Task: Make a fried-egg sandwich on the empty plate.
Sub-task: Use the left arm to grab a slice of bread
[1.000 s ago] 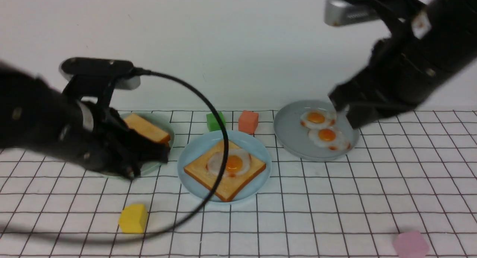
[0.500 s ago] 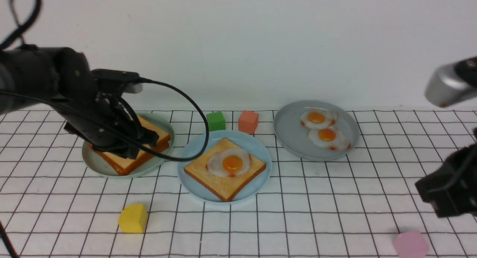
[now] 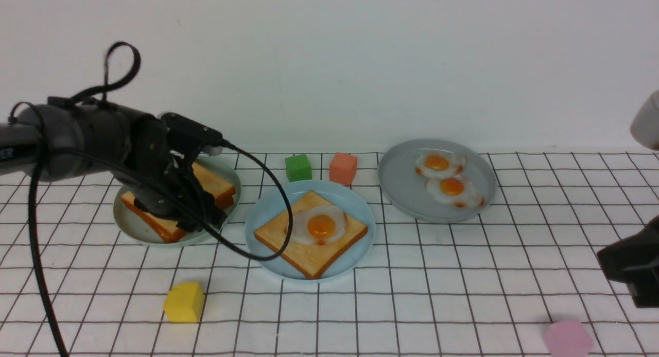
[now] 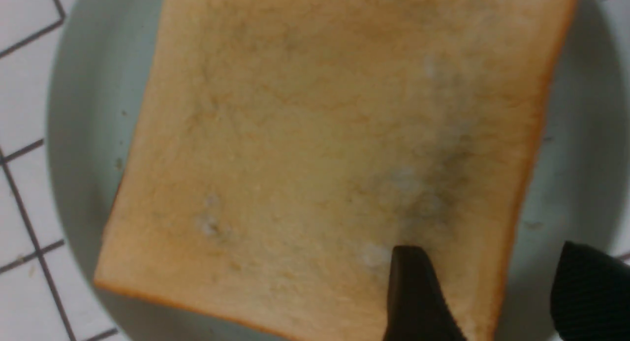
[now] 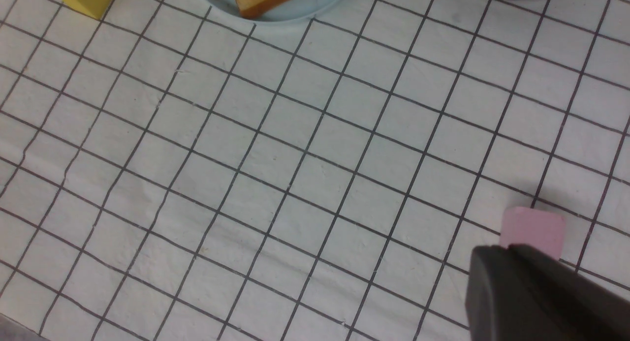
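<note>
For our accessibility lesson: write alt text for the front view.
On a blue plate at centre lies toast topped with a fried egg. The left pincer hangs open over a toast stack on a green plate; a grey plate at right holds two eggs.

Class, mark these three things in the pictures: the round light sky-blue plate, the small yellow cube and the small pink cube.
round light sky-blue plate [image 3: 262,208]: front view, bare left rim.
small yellow cube [image 3: 184,302]: front view, middle of front face.
small pink cube [image 5: 533,228]: right wrist view, top face.
</note>
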### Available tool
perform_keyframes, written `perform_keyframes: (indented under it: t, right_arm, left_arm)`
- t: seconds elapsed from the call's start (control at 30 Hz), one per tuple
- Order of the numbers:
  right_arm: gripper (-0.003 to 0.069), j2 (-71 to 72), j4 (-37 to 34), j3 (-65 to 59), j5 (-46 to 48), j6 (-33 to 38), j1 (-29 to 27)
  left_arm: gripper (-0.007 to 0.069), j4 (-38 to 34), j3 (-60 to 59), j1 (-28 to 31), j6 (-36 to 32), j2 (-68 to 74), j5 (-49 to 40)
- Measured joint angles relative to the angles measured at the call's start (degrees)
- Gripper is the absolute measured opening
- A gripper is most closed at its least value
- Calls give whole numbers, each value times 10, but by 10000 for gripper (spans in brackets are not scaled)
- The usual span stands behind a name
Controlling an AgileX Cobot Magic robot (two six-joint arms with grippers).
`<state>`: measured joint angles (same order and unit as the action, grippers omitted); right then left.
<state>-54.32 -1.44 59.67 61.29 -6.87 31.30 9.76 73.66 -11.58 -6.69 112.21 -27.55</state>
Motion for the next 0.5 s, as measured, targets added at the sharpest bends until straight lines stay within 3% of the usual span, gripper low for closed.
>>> perform_keyframes:
  t: [0.13, 0.27, 0.43, 0.5]
  right_arm:
    - [50, 0, -1, 0, 1, -2, 0]
    - [57, 0, -3, 0, 1, -3, 0]
    - [65, 0, -5, 0, 3, -3, 0]
    - [69, 0, -5, 0, 5, -3, 0]
  left_arm:
    - [373, 10, 3, 0, 0, 6, 4]
    - [301, 17, 5, 0, 0, 12, 10]
    - [81, 22, 7, 1, -2, 15, 15]
    - [25, 22, 7, 1, -3, 14, 16]
